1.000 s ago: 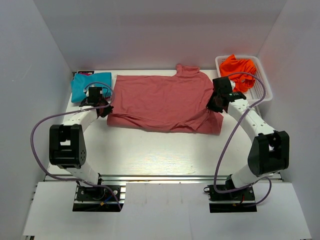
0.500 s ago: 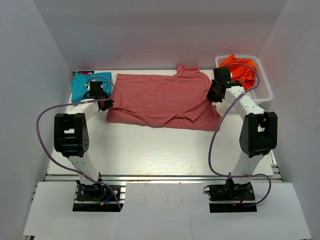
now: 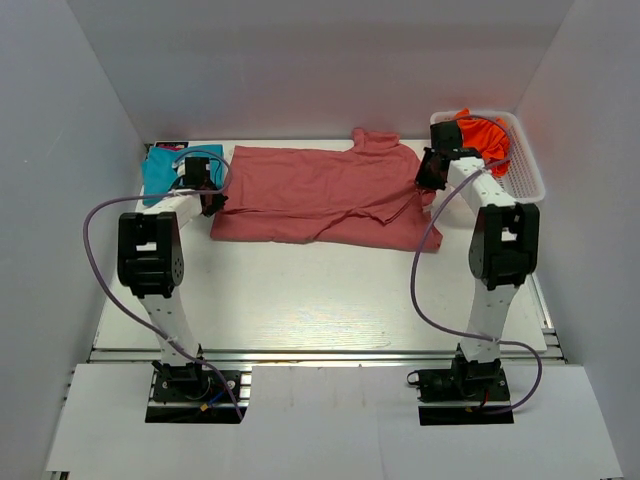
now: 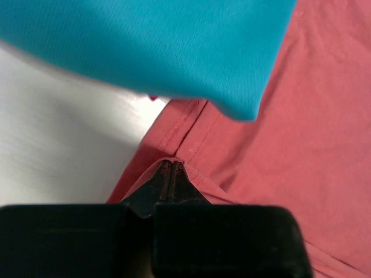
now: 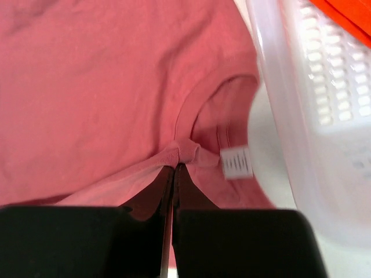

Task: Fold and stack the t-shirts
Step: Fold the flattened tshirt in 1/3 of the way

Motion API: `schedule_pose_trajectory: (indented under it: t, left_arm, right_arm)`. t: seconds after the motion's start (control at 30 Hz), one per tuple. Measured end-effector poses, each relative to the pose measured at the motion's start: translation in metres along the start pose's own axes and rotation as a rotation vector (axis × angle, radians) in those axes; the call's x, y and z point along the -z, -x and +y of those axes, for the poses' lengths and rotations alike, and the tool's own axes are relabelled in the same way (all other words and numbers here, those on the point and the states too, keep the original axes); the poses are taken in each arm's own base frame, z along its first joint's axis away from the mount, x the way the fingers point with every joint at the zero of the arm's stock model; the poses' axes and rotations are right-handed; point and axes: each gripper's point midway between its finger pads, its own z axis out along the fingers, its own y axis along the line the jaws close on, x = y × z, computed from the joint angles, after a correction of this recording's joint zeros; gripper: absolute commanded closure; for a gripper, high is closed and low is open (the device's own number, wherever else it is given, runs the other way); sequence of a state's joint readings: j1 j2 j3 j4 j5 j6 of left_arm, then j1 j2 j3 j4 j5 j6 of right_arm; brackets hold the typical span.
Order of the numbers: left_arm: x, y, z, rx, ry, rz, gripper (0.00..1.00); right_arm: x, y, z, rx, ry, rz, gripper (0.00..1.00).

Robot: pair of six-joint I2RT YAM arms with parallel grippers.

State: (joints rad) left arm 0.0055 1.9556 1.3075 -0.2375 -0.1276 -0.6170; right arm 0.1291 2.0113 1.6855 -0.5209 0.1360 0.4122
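- Both arms have reached further towards the back wall since a second ago, and the near edge of the salmon t-shirt (image 3: 320, 195) has travelled with them. It now lies higher up on the bench (image 3: 320, 300).
- The left claw (image 4: 169, 169) is closed tightly on a small fold at the left hem of the salmon t-shirt, with only cloth between the jaws.
- The right claw (image 5: 174, 171) is closed as well, pinching the neckline rib of the same shirt, just beside the white label (image 5: 236, 162).
- The salmon t-shirt is spread over the far half of the bench between the two claws, with one sleeve pointing to the back wall.
- The widest open room is the near half of the bench, between the shirt's near edge and the arm bases.
- The teal t-shirt (image 3: 160, 172) lies in the far left corner, just beside the left claw. Its corner shows over the salmon cloth, but I cannot tell if they touch.
- The white mesh basket (image 3: 530, 180) stands in the far right corner with the orange t-shirt (image 3: 485, 135) inside. Its wall is just beside the right claw — little room on that side.
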Motion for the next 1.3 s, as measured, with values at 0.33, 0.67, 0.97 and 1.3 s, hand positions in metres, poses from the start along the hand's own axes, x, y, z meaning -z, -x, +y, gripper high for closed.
schedule_pose_trajectory:
  t: [0.33, 0.67, 0.97, 1.3]
  left_arm:
    - [-0.016, 0.001, -0.023, -0.056, -0.113, 0.005, 0.19]
    - [0.043, 0.026, -0.057, -0.105, -0.285, -0.079, 0.00]
    - [0.056, -0.007, -0.082, -0.154, -0.452, -0.007, 0.00]
    - [0.027, -0.072, -0.045, -0.126, -0.412, 0.168, 0.00]
  right_arm:
    - [-0.046, 0.007, 0.016, 0.080, 0.079, 0.043, 0.45]
    - [0.015, -0.009, 0.021, 0.186, 0.190, 0.010, 0.10]
    - [0.041, -0.065, 0.022, 0.166, 0.324, 0.055, 0.10]
    - [-0.002, -0.129, -0.001, 0.041, 0.298, 0.224, 0.10]
